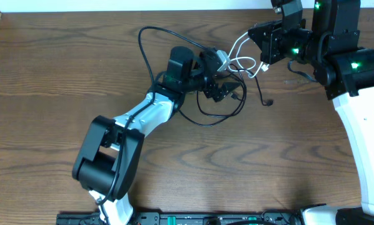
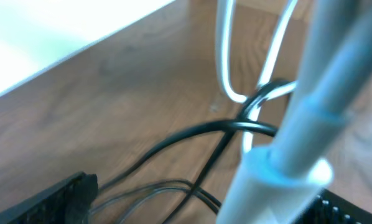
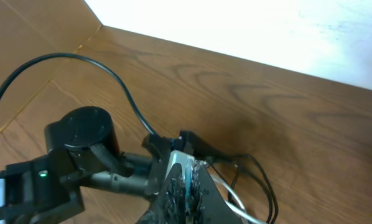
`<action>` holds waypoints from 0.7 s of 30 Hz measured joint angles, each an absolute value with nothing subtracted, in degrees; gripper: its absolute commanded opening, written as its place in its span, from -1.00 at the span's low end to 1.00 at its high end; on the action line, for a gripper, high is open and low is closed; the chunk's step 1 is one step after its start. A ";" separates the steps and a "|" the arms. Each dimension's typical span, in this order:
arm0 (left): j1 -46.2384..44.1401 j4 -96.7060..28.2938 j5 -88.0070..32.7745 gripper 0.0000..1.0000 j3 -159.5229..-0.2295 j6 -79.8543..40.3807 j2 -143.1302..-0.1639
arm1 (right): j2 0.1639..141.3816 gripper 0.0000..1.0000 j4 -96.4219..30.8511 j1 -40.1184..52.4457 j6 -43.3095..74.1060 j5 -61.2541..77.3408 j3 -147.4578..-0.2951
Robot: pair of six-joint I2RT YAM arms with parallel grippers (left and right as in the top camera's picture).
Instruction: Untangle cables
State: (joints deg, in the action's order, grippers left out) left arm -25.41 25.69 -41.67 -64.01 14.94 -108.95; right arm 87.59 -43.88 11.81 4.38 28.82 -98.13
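Overhead view: left gripper point(image 1: 217, 75) fingers wide, straddling black cable point(image 2: 201, 127) and white cable point(image 2: 222, 56). Right gripper point(image 1: 259, 53), at 2 o'clock from it, pinches the white cable.

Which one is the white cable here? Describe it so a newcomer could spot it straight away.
On the wooden table, look toward the far edge, at the gap between the left gripper and the right gripper. The white cable sits there in small loops. It is the only pale cord; the black cable crossing it sweeps much wider loops.
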 measured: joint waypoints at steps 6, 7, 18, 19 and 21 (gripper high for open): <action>-27.70 31.27 -35.33 0.93 -64.01 15.29 -112.16 | 87.61 -0.98 -43.86 11.81 4.38 28.80 -98.13; -28.05 31.77 -34.59 0.93 -64.01 15.29 -112.44 | 87.59 -0.98 -43.90 11.81 4.38 28.77 -98.13; -31.42 41.45 -31.77 -0.29 -64.01 13.39 -113.14 | 87.59 -0.98 -44.18 11.81 4.40 28.71 -98.13; -31.75 41.65 -31.73 -0.50 -64.01 13.21 -113.14 | 87.59 -0.98 -44.42 11.81 4.38 28.71 -98.13; -32.12 41.58 -31.53 -0.76 -64.01 13.13 -113.14 | 87.59 -0.98 -44.84 11.81 4.38 28.71 -98.13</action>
